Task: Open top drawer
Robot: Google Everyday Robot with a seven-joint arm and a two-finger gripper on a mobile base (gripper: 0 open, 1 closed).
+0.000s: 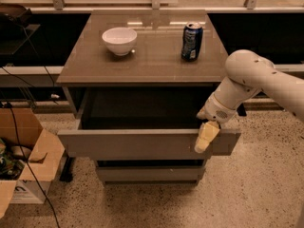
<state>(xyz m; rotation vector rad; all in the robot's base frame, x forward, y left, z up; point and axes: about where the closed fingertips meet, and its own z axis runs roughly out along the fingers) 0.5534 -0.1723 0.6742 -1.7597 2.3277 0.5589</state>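
The top drawer (142,144) of the grey-brown cabinet stands pulled out, its flat grey front toward me and its dark inside showing behind it. My gripper (207,136) hangs from the white arm at the right end of the drawer front, its yellowish fingers (204,140) lying over the front's top edge. The inside of the drawer is too dark to see anything in it.
A white bowl (119,40) and a blue can (192,42) stand on the cabinet top (147,61). A shorter drawer front (149,174) sits below. An open cardboard box (23,158) and cables lie on the floor at the left.
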